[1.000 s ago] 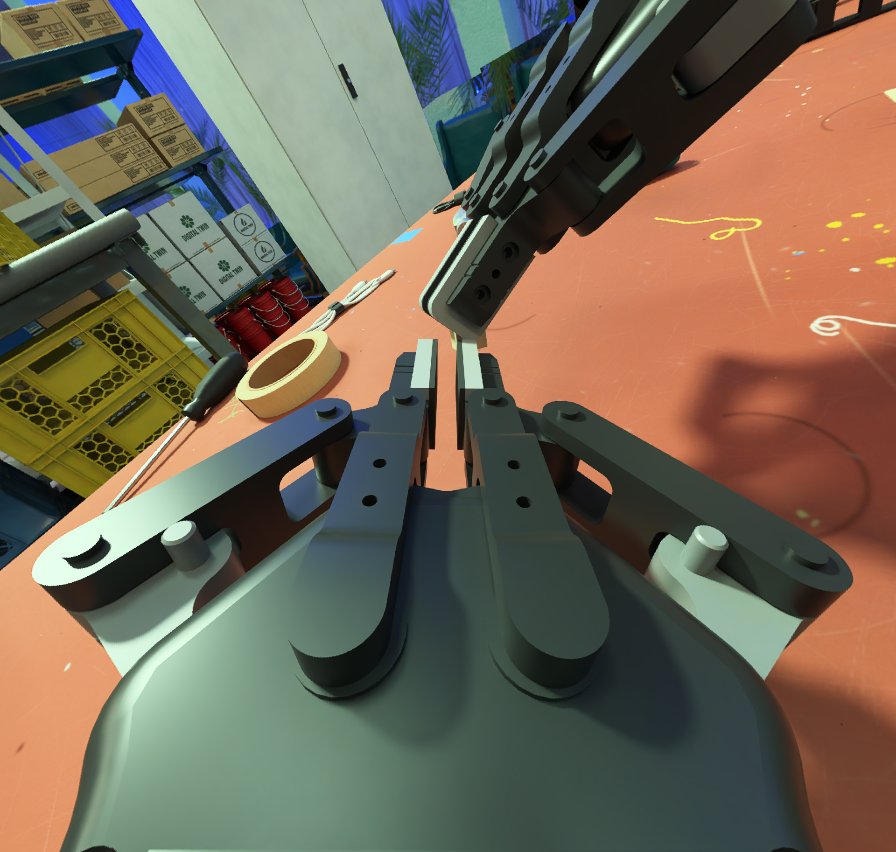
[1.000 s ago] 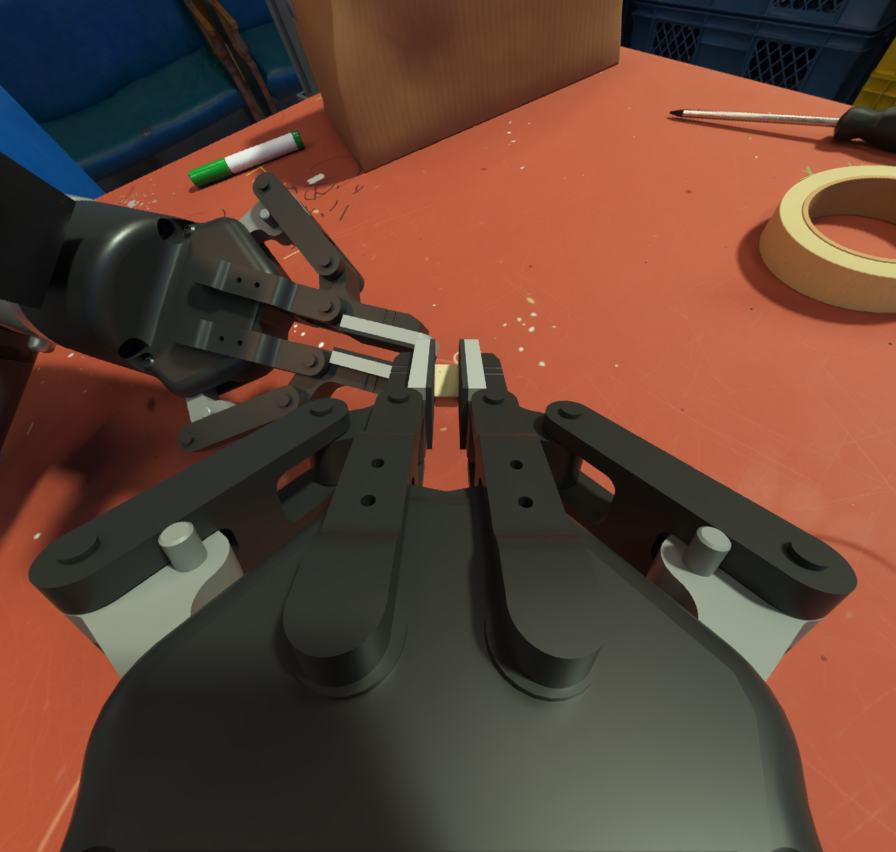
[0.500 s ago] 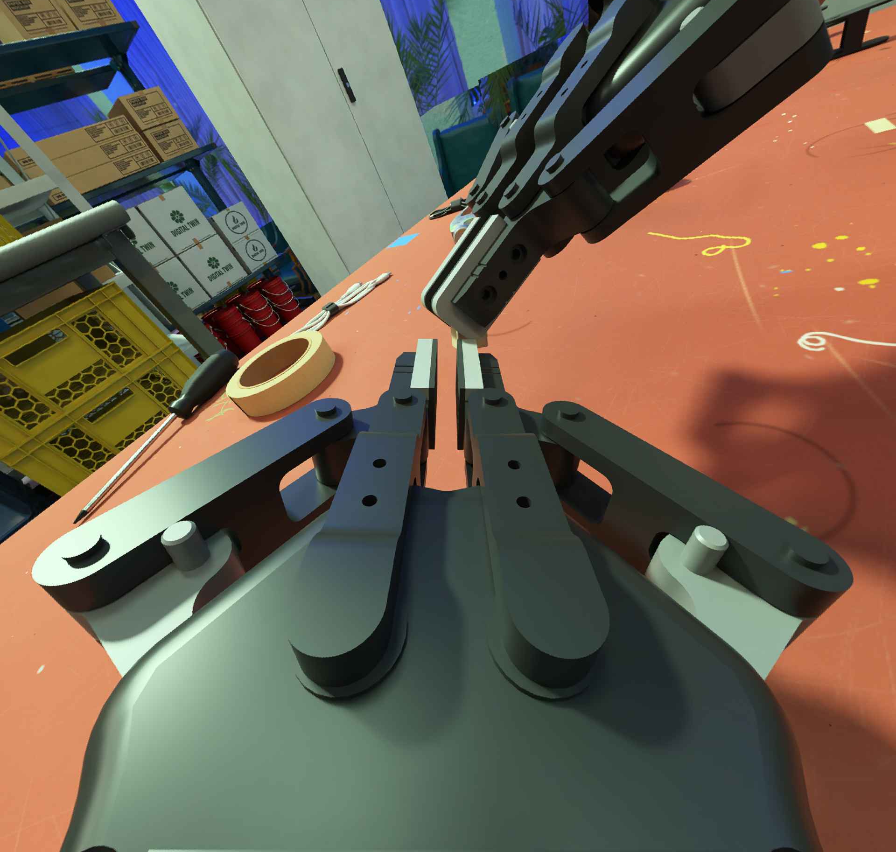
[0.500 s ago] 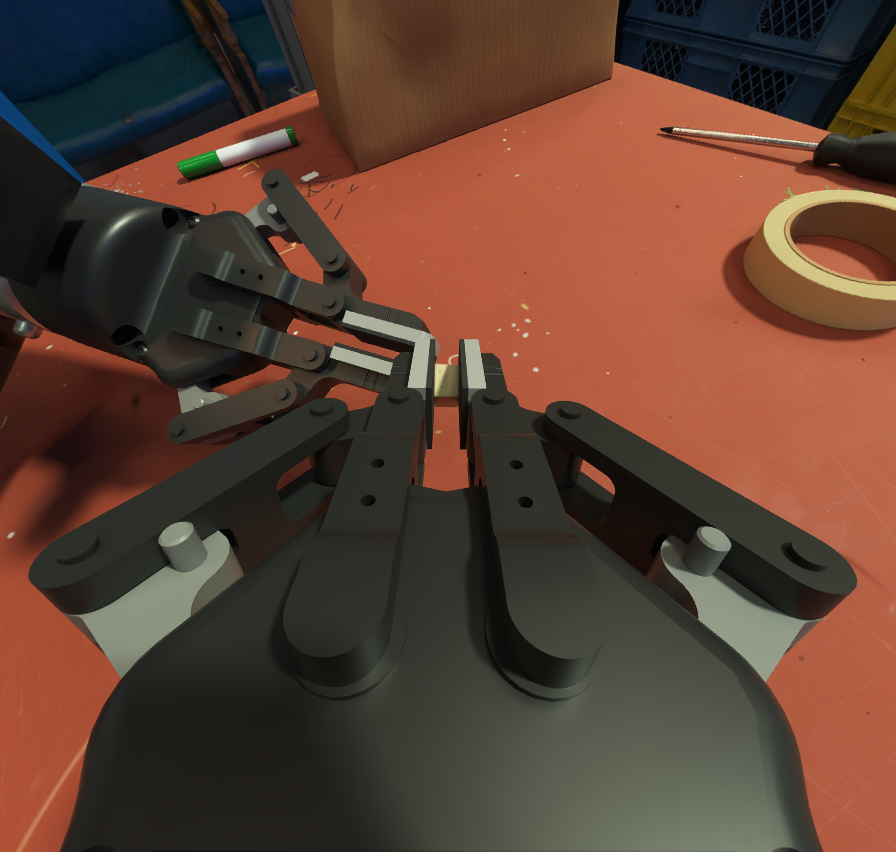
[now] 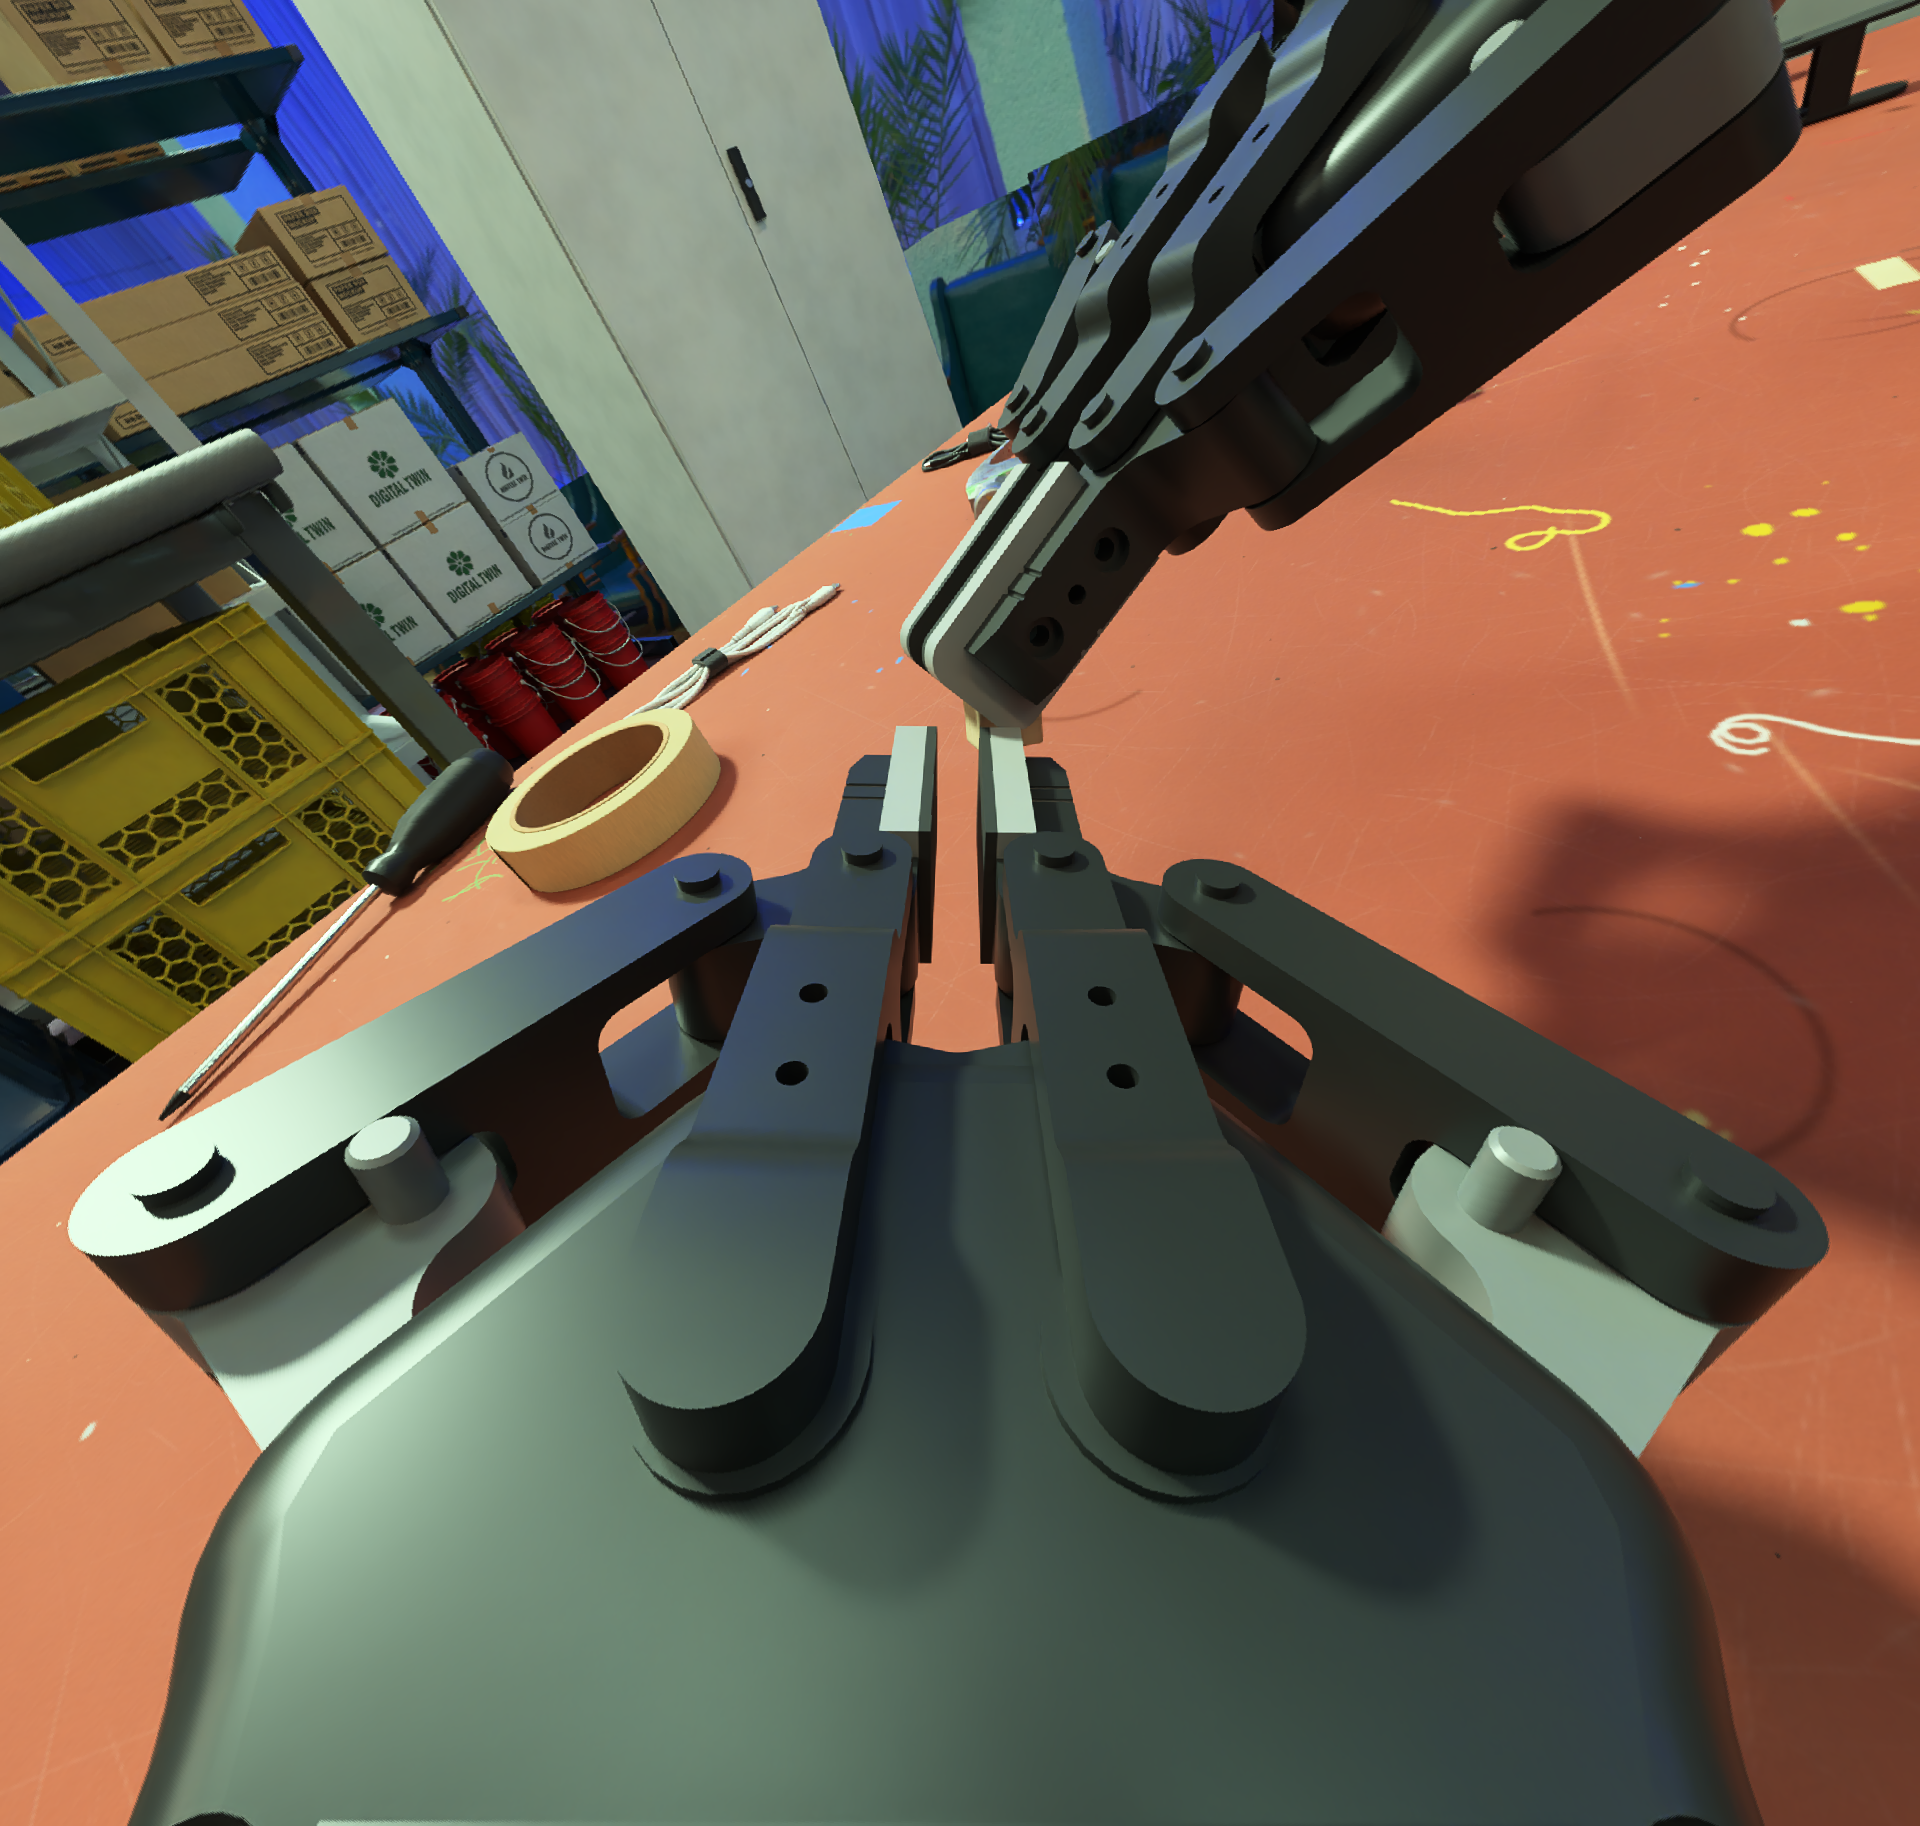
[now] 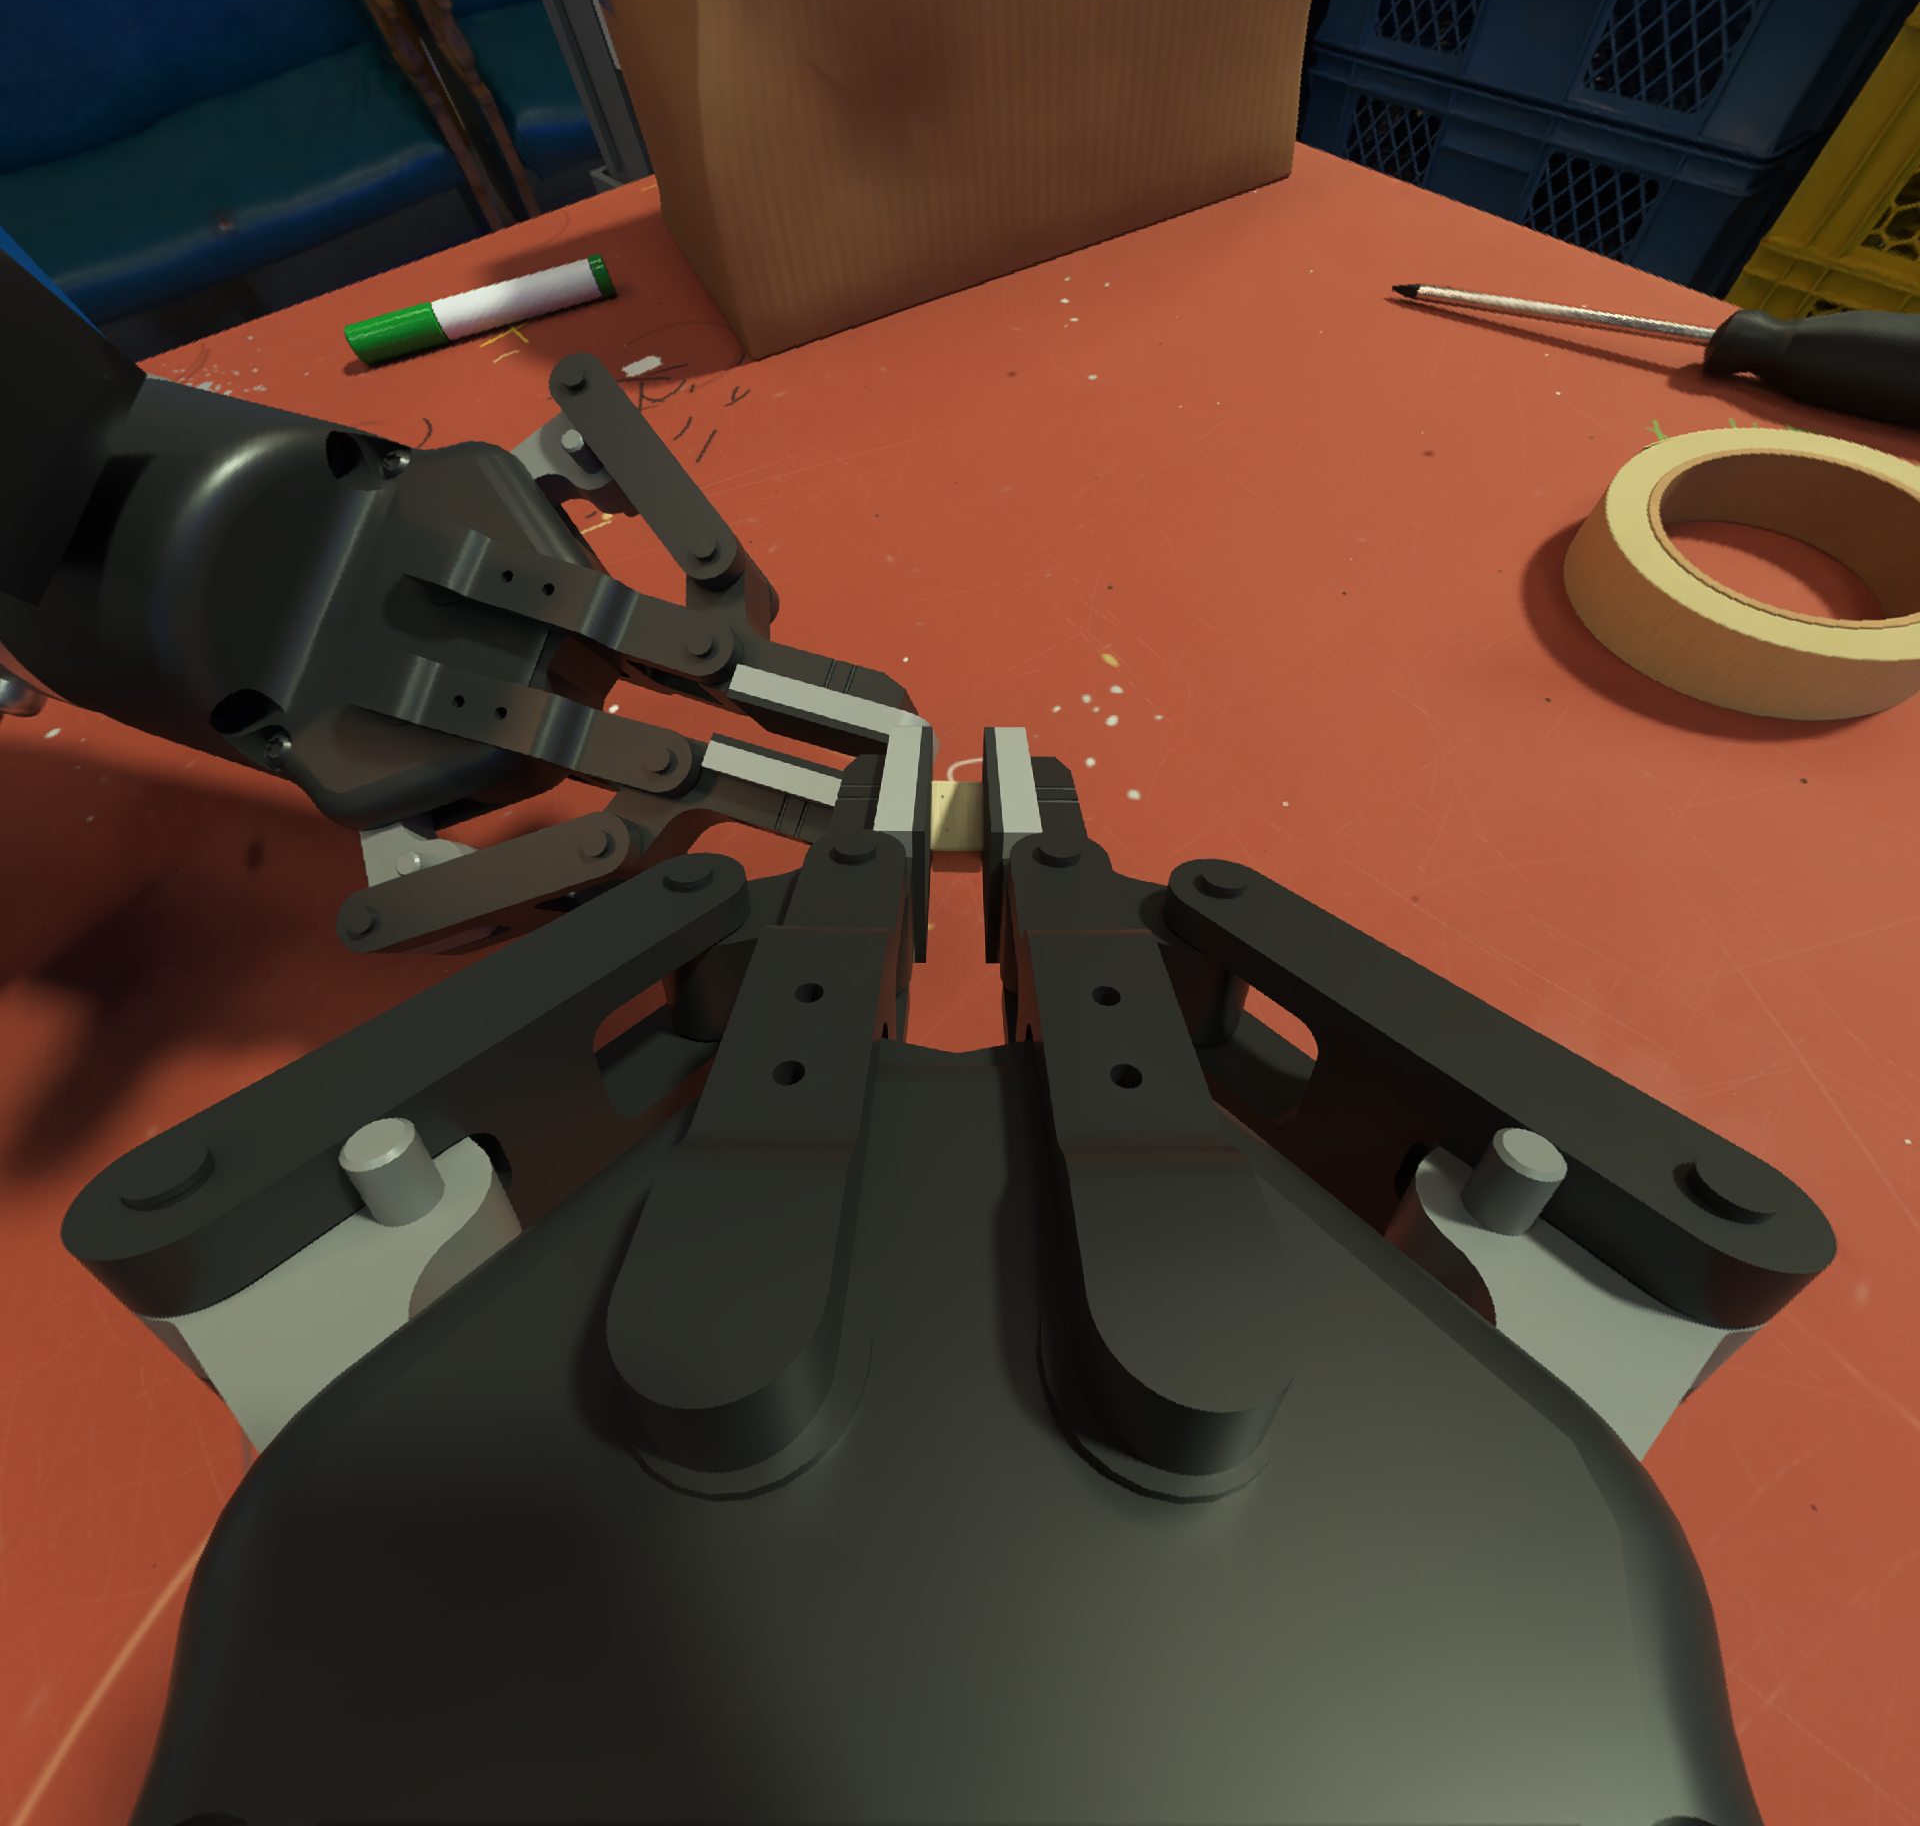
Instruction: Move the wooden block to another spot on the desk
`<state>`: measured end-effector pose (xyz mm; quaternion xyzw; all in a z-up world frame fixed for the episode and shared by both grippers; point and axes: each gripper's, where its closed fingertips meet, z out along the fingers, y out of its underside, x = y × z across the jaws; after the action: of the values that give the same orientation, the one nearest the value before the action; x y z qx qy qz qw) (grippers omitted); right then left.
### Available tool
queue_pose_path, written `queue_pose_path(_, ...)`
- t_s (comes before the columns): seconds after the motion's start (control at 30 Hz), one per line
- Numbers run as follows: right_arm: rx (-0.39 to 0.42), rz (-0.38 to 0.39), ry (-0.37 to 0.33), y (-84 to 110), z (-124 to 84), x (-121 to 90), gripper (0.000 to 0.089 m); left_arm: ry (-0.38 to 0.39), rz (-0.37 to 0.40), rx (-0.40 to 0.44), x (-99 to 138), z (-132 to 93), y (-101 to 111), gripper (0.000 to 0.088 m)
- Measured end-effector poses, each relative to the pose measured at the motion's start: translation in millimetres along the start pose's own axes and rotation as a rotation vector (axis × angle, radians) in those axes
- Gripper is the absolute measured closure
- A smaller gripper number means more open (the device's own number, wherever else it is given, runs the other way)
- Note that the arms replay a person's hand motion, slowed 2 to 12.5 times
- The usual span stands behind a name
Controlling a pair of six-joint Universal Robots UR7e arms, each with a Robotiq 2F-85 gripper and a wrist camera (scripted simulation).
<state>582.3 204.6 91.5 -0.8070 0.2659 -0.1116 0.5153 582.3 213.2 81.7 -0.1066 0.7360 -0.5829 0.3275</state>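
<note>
The wooden block [image 6: 956, 815] is a small pale piece between the pads of my right gripper [image 6: 956, 779], which is shut on it just over the red desk [image 6: 1299, 893]. In the left wrist view only a sliver of the block [image 5: 1000, 730] shows under the right gripper's fingertips [image 5: 987, 654]. My left gripper [image 5: 957, 774] has its jaws nearly together with nothing between them. It comes in from the left in the right wrist view [image 6: 831, 737], its tips against the right gripper's left finger.
A cardboard box [image 6: 977, 114] stands at the far desk edge, with a green and white marker [image 6: 478, 309] to its left. A tape roll [image 6: 1756, 571] and a screwdriver [image 6: 1766, 353] lie to the right. A white cable [image 5: 748, 633] lies farther off. Crates [image 5: 156, 789] stand beyond the desk edge.
The right wrist view has shifted a little: the box, tape roll and screwdriver sit slightly farther left and more of the last two shows. Both grippers keep the same jaw positions and stay tip to tip.
</note>
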Motion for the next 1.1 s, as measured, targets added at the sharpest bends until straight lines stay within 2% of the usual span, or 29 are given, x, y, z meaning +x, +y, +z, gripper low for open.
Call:
queue_pose_path(0.77, 0.01, -0.069, 0.041, -5.6, -2, -2, 0.0807, 0.005, -0.048, 0.03, -2, -2, -4, 0.0811)
queue_pose_path(1.1, 0.05, -0.033, 0.047, -13.5, -14, 1, 0.0807, -0.011, -0.086, 0.065, -6, -8, -12, 0.0811)
